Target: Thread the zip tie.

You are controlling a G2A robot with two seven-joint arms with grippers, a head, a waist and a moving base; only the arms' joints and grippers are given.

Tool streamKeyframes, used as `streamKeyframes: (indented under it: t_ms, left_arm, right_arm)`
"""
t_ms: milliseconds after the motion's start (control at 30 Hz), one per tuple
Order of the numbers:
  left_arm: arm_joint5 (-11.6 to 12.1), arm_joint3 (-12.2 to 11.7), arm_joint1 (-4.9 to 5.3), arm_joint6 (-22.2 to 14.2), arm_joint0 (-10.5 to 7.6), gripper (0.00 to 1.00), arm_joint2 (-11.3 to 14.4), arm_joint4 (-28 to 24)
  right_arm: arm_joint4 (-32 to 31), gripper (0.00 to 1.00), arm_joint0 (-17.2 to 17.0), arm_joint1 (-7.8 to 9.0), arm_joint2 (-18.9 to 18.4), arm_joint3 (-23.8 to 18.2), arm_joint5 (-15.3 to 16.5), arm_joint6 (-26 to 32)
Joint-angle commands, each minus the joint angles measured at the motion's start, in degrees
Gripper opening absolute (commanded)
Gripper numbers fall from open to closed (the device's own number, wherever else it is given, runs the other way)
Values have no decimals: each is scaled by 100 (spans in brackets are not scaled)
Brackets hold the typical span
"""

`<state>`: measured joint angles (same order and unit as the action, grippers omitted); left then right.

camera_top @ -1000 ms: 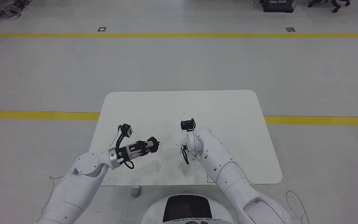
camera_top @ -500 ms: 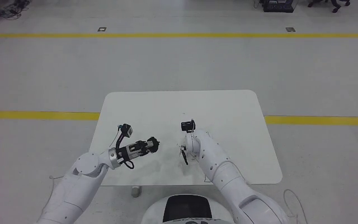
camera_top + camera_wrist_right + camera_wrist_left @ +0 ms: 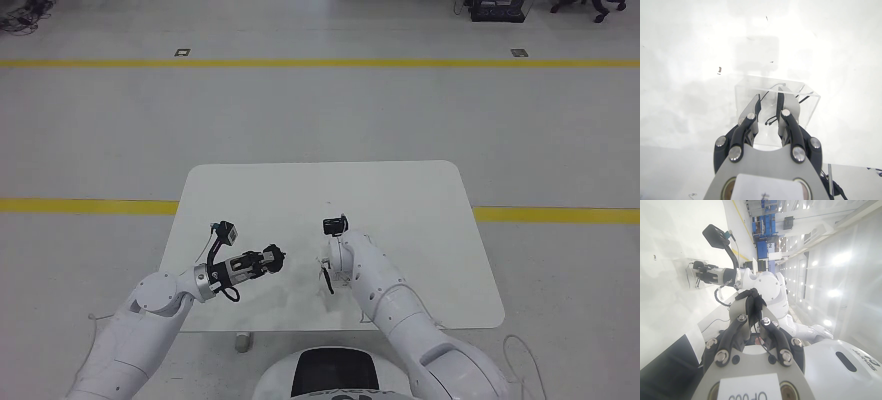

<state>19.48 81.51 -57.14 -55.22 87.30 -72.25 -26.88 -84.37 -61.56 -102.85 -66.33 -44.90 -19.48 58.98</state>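
Note:
My left gripper [image 3: 274,257] hangs over the white table [image 3: 400,200] at its front left. In the left wrist view its fingers [image 3: 751,294] are pressed together on a black zip tie, whose thin tail [image 3: 763,346] runs back toward the palm. To its right, my right gripper [image 3: 326,278] points down into a small clear box [image 3: 810,106]. It stands open [image 3: 769,94], with both fingers inside the box's walls. Loose black zip ties [image 3: 770,122] lie on the box floor between and beside the fingers, none gripped. The left wrist view also catches the right gripper [image 3: 694,269] in the box [image 3: 680,264].
A small dark scrap [image 3: 719,69] and a few specks lie on the table beyond the box. The table's front edge runs close in front of the box. The far half of the table [image 3: 330,190] is bare.
The right gripper has shifted slightly left and nearer the table's front. The left arm has kept still.

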Motion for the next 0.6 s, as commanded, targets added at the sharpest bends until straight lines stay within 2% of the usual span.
streamKeyframes:
  t_ms: [0, 67, 567]
  left_arm:
    - [0, 0, 0, 0, 0, 0, 0, 0]
    - [0, 0, 0, 0, 0, 0, 0, 0]
    - [0, 0, 0, 0, 0, 0, 0, 0]
  right_arm:
    - [-63, 4, 14, -25, -35, 39, 0, 9]
    - [-125, 0, 26, -51, -70, 71, 0, 21]
    - [-430, 0, -3, -181, -219, 27, 0, 59]
